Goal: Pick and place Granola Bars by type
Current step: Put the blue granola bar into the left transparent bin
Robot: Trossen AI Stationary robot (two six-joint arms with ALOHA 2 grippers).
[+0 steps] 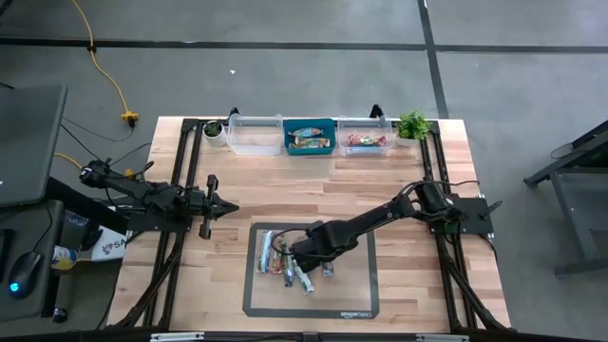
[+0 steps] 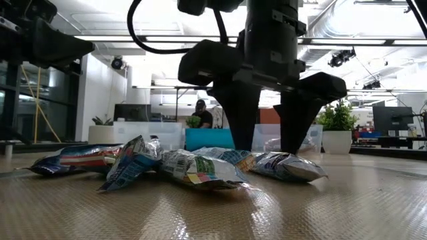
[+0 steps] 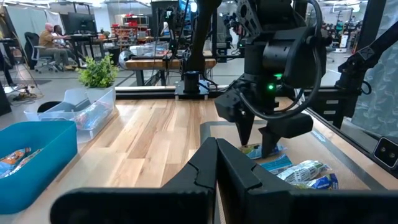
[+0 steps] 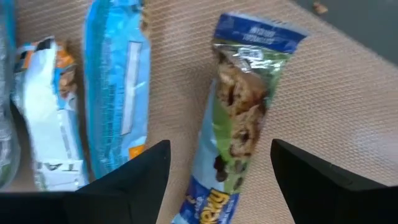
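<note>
Left gripper [image 1: 226, 205]: idle at the table's left side, well apart from the pile, fingers pressed together, holding nothing.

Granola Bars [image 1: 285, 261]: loose heap on the grey mat [image 1: 356, 294]; some already sorted into the blue bin [image 1: 311, 137] and the clear bin [image 1: 367, 139] at the far edge.

Green-and-blue bar [image 4: 239, 121]: lies lengthwise between the spread fingers [image 4: 134, 177].

Right gripper [image 1: 306, 258]: over the heap, fingers released, astride that bar, not yet touching it.

Handling note: likely best to descend straight, close across the bar's narrow width near its middle, and keep the light-blue bar [image 4: 118, 87] just beside one finger out of the pinch.
</note>
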